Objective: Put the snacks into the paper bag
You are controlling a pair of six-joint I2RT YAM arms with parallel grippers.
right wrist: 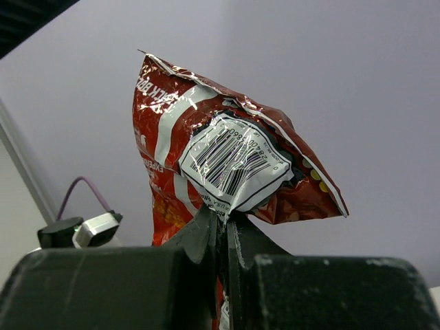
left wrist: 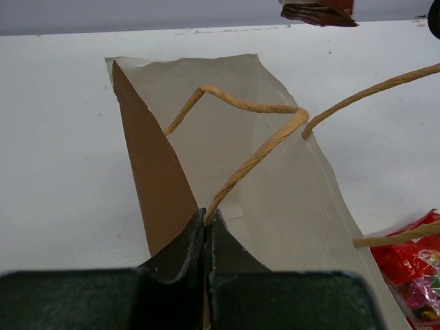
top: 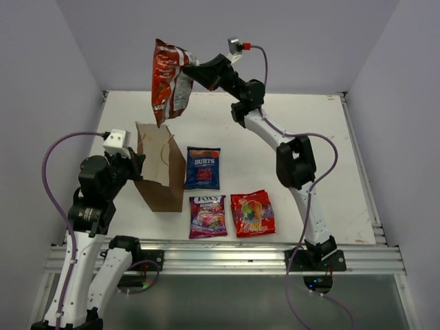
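Observation:
The brown paper bag (top: 159,170) stands open at the table's left. My left gripper (top: 135,163) is shut on its string handle (left wrist: 254,155) at the near rim, and the bag's pale inside (left wrist: 227,165) shows in the left wrist view. My right gripper (top: 189,69) is shut on the long red-orange chip bag (top: 167,81), which hangs high above and behind the paper bag; its barcode panel (right wrist: 234,161) faces the right wrist camera. The blue Burts bag (top: 203,168), the purple-pink Fox's bag (top: 207,216) and the red sweets bag (top: 252,213) lie flat to the right of the paper bag.
A metal rail (top: 227,251) runs along the table's near edge. Grey walls close in the back and both sides. The red sweets bag's corner (left wrist: 412,268) shows at the lower right of the left wrist view.

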